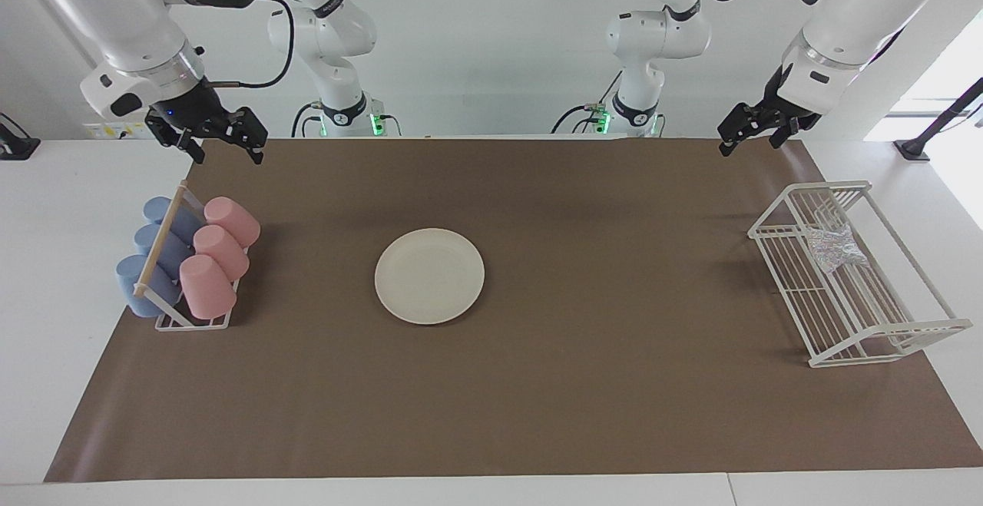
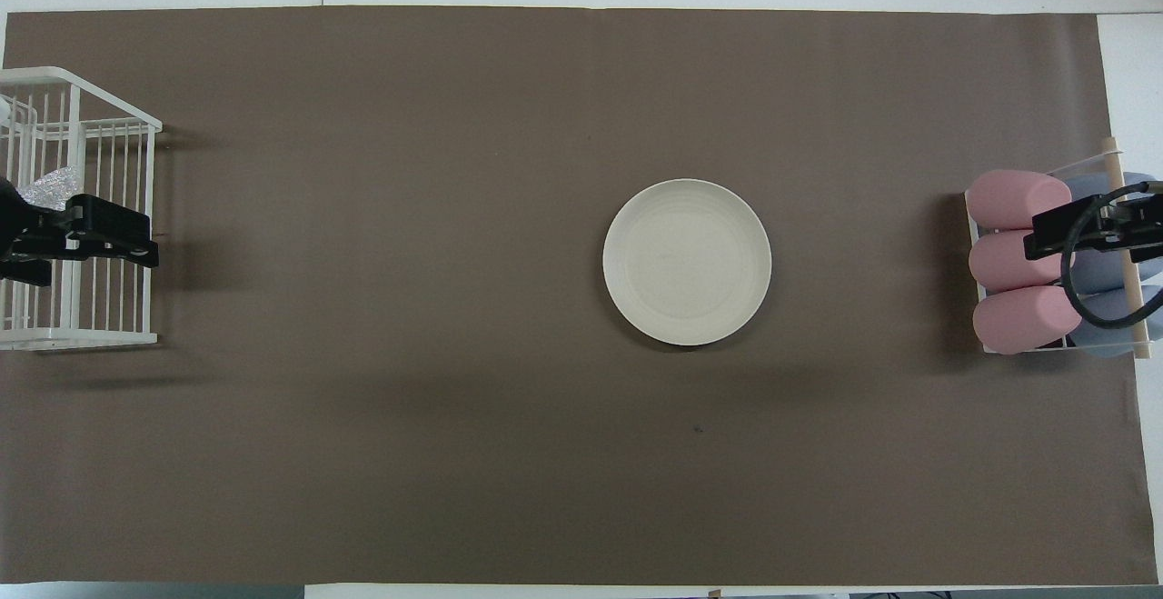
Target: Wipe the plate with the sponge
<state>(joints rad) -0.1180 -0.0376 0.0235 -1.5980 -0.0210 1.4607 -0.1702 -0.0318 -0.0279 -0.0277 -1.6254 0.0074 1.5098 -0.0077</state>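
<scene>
The right gripper hangs in the air at the right arm's end of the table, about midway between the brown mat's long edges. Its two fingers stand wide apart and hold nothing. Below it, a cup rack holds three blue cups and three pink cups lying on their sides. In the overhead view this gripper covers part of the cups, but the facing view shows it well clear of them.

The plate lies flat on the mat near the table's middle, somewhat toward the right arm's end. It is round, so it has no long axis, and its open face points up. It is well apart from both grippers, with bare mat all round it.

The left gripper hangs in the air at the left arm's end, above the wire rack. Its fingers are spread and empty.

The wire rack stands at the mat's edge. The sponge lies in it, in the part nearer the robots, crumpled; its long axis runs roughly along the table's length. The sponge is below the left gripper and apart from it, untouched.
</scene>
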